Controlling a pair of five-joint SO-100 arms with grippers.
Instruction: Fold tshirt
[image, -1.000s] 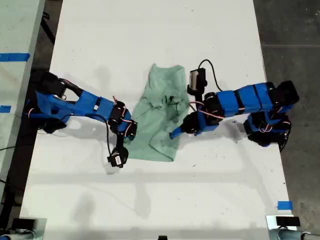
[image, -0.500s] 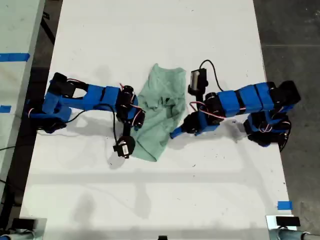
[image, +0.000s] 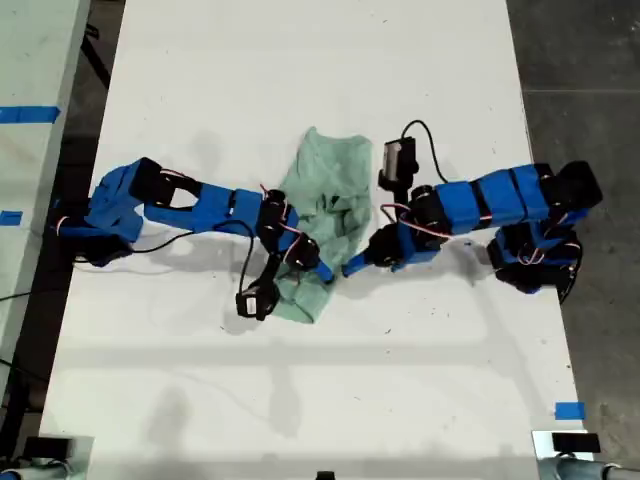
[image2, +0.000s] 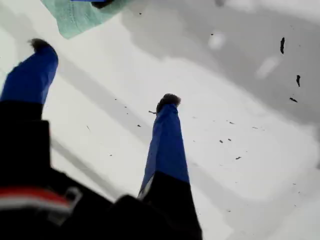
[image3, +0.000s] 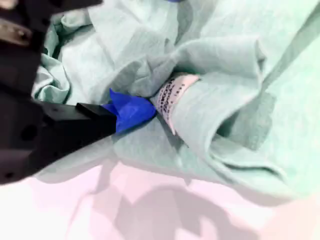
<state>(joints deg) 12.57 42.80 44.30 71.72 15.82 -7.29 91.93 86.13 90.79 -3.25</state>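
The pale mint-green tshirt (image: 330, 190) lies bunched at the middle of the white table (image: 300, 60). Reaching in from the exterior view's left, my second gripper (image: 318, 268) is sunk into the cloth's near end. In the second wrist view its blue finger (image3: 131, 111) is tucked into a fold of the tshirt (image3: 225, 115), beside the white neck label (image3: 172, 95). My first gripper (image: 347, 268) comes in from the exterior view's right and hovers just off the cloth's edge. It stands open (image2: 102, 72) over bare table, and a corner of the tshirt (image2: 75, 17) lies beyond its tips.
Both arm bases sit at the table's side edges in the exterior view. A second table with blue tape (image: 28, 113) adjoins at that view's left. Dark floor (image: 590, 60) borders its right. A blue tape mark (image: 568, 410) lies near the front right corner.
The second arm has swung toward the exterior view's right, dragging the tshirt's near end over and bunching it narrower. The first arm has barely moved.
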